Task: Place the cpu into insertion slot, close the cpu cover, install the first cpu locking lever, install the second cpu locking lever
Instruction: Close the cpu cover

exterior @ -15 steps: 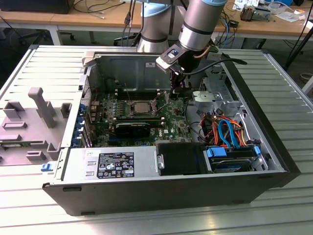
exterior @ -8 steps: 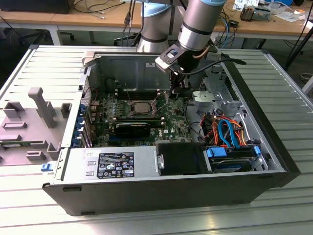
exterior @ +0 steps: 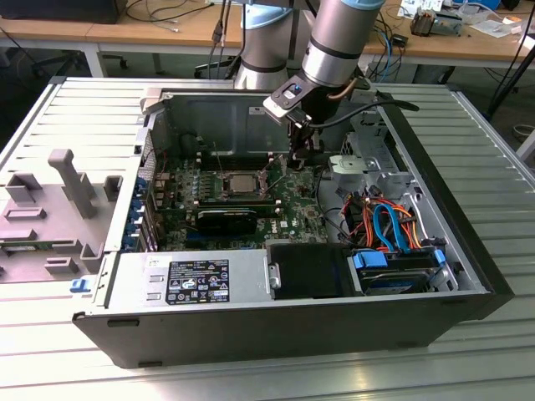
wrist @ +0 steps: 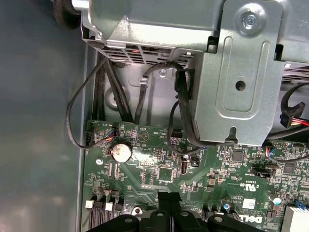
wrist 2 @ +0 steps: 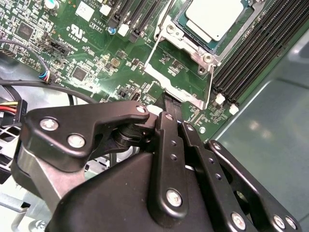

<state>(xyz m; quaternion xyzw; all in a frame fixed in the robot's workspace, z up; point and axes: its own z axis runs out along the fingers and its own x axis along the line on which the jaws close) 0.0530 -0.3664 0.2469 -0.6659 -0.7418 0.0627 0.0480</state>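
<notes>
Surface: ribbed metal table [exterior: 485, 351], with a grey moulded fixture [exterior: 58, 209] at the exterior view's left; wooden desks [exterior: 125, 33] strewn with cables stand behind. Pincer: gripper [exterior: 303, 154] lowered into the case, just beside the socket on the exterior view's right. In both wrist views its fingers [wrist 2: 169, 125] are drawn together, and nothing is seen between them at the gripper [wrist: 169, 198] tip, which hangs close over the board. Container: open computer case [exterior: 468, 251] lying on its side. It holds the green motherboard [exterior: 292, 209], a power supply [exterior: 192, 280], a drive bay with blue and orange cables [exterior: 389, 225], a metal drive cage [wrist: 241, 72] and a coin cell [wrist: 120, 152]. Task item: cpu [exterior: 241, 181], seated in the insertion slot [exterior: 221, 188] near the board's middle. In the second wrist view the cpu [wrist 2: 215, 17] lies flat, with the silver cpu cover [wrist 2: 193, 46] open to one side, beside black memory slots [wrist 2: 251, 58]. The thin wire levers [wrist 2: 153, 48] are not latched.
</notes>
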